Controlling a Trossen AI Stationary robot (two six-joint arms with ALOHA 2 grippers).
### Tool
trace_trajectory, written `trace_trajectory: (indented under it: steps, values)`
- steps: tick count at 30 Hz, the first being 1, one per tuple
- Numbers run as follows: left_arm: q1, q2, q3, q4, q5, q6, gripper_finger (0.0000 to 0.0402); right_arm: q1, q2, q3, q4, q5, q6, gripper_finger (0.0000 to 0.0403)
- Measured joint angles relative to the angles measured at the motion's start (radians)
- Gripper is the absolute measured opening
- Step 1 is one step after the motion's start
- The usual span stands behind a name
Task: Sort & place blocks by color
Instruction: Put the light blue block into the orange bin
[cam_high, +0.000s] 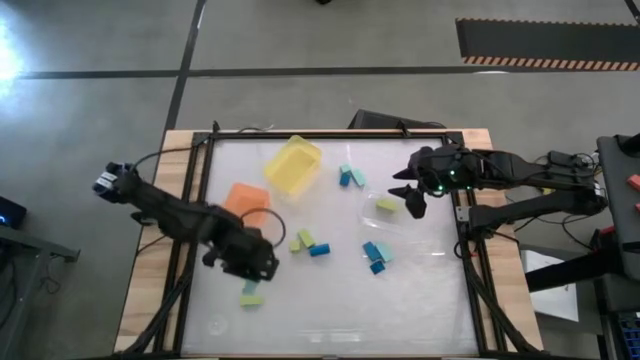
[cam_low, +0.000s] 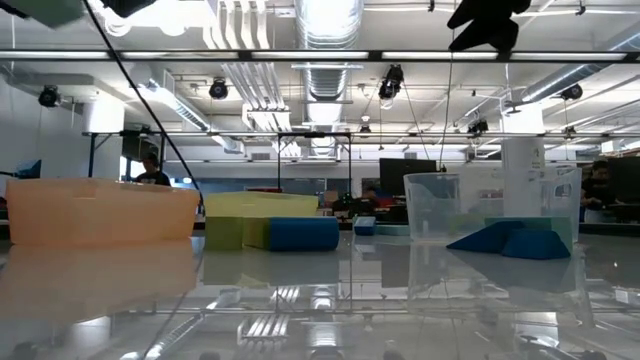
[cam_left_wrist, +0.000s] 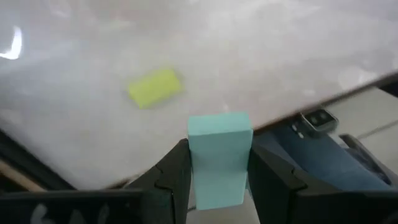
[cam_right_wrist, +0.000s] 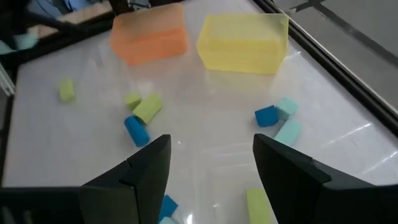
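My left gripper (cam_left_wrist: 219, 149) hangs over the table's near left part (cam_high: 248, 258), shut on a light teal block (cam_left_wrist: 219, 134). Below it a yellow-green block (cam_left_wrist: 155, 87) lies flat on the white table. My right gripper (cam_right_wrist: 211, 140) stands open at the far right (cam_high: 410, 197), above the edge of the clear dish (cam_high: 405, 228), with nothing between its fingers. More blocks lie flat: a yellow-green and blue group (cam_high: 310, 243), a teal pair (cam_high: 350, 177), a blue and teal group (cam_high: 375, 255), and a yellow-green one (cam_high: 386, 205) in the dish. My left gripper pinches the teal block by two opposite sides (cam_left_wrist: 194, 168) between its two fingers. The block's free end (cam_left_wrist: 219, 121) sticks out past the fingertips. The fingers slant down, coming from the table's left. The block is lifted clear of the table.
An orange bin (cam_high: 245, 197) and a yellow bin (cam_high: 292, 165) stand left of the table's middle, toward the far side. A black frame (cam_high: 200, 200) rims the white surface. Open surface lies along the near edge (cam_high: 350, 320).
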Motion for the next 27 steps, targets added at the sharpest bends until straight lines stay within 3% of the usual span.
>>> trace_trajectory:
  steps: [7, 17, 22, 27]
  values:
    - [0.214, -0.039, -0.009, -0.155, -0.015, 0.34, 0.0112, 0.0, -0.019, 0.0, 0.016, -0.014, 0.097, 0.0219]
    - [0.603, -0.041, -0.155, -0.164, -0.028, 0.863, 0.0112, 0.0, -0.021, 0.0, 0.061, -0.013, 0.195, 0.0219]
    - [0.755, -0.04, -0.258, -0.145, -0.067, 1.026, 0.0112, 0.0, -0.021, 0.0, 0.061, -0.003, 0.221, 0.0219]
    - [0.845, -0.039, -0.351, -0.041, -0.088, 1.087, 0.0112, 0.0, -0.021, 0.0, 0.062, 0.041, 0.235, 0.0219]
